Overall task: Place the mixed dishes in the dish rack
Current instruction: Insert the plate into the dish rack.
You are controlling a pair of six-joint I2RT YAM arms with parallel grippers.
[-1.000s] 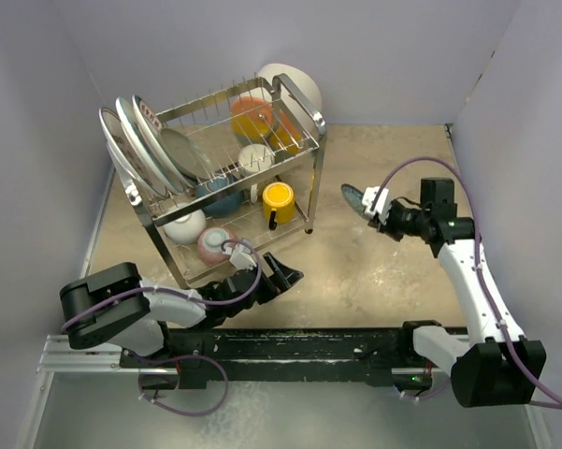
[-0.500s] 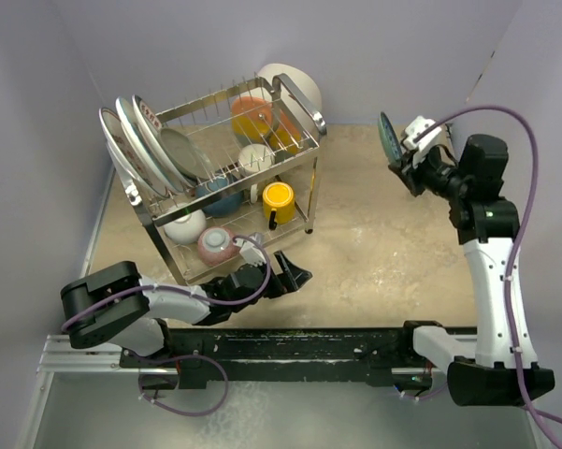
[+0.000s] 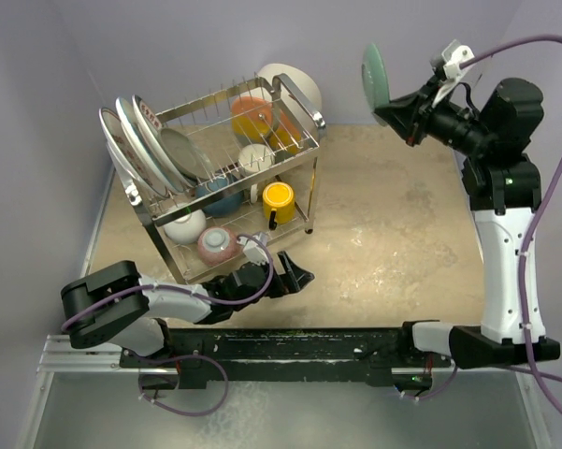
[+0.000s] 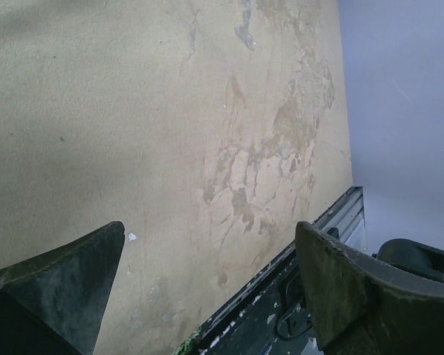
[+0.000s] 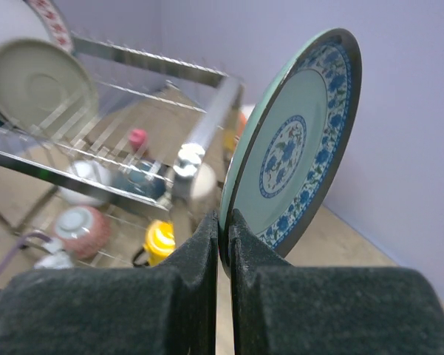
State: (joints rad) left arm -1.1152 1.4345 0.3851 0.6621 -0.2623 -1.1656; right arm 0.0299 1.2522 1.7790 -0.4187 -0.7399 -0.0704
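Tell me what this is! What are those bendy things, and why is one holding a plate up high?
Those are two robot arms bolted to a table. Each ends in a gripper, a hand with two fingers. The big picture comes from a camera up above; the other two come from small cameras on the wrists, so you see the fingers close up. On the table stands a shiny wire rack already holding plates, bowls and a yellow cup. The right gripper pinches a plate with blue flowers by its edge, upright and high in the air. It probably goes into the rack next. The left gripper is open and empty, low beside the rack.
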